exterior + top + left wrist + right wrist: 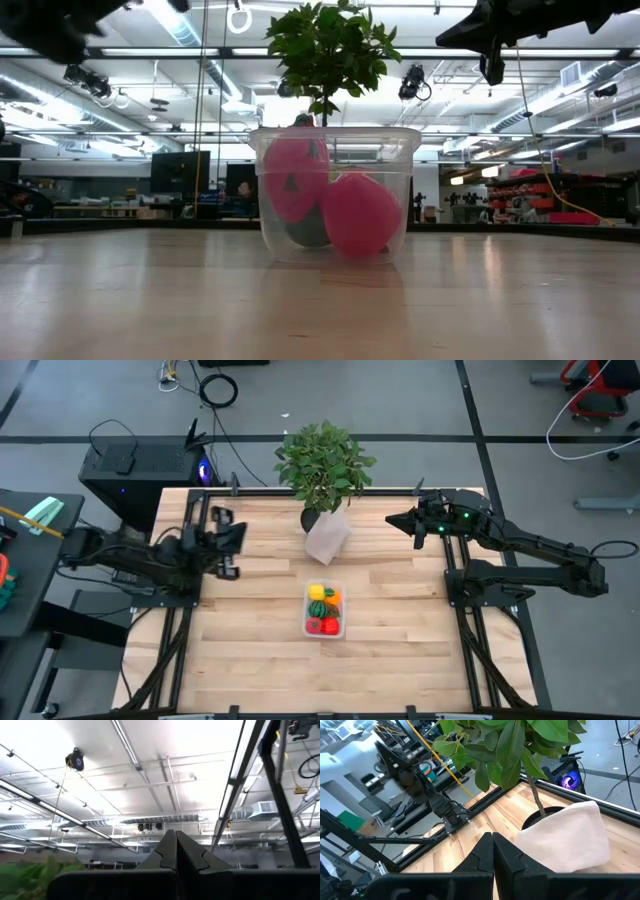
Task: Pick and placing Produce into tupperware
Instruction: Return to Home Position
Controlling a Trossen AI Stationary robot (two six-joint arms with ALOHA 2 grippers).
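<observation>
The clear tupperware (325, 611) stands on its base in the middle of the wooden table. In it lies the produce: a yellow piece (318, 593), an orange one (334, 597), a striped green one (318, 608) and two red ones (322, 626). The low view shows pinkish-red pieces (360, 214) behind the tub's clear wall (270, 240). My left gripper (240, 539) (175, 851) is shut on nothing. It stands high over the table's left side, tilted up at the ceiling. My right gripper (392, 519) (493, 851) is shut on nothing too. It stands high at the far right, aimed at the plant pot.
A leafy potted plant (323, 458) in a black pot with a pale cloth against it stands at the far middle, just beyond the tub. A black frame rail (180, 650) runs along each side of the table. Bare wood (250, 650) lies around the tub.
</observation>
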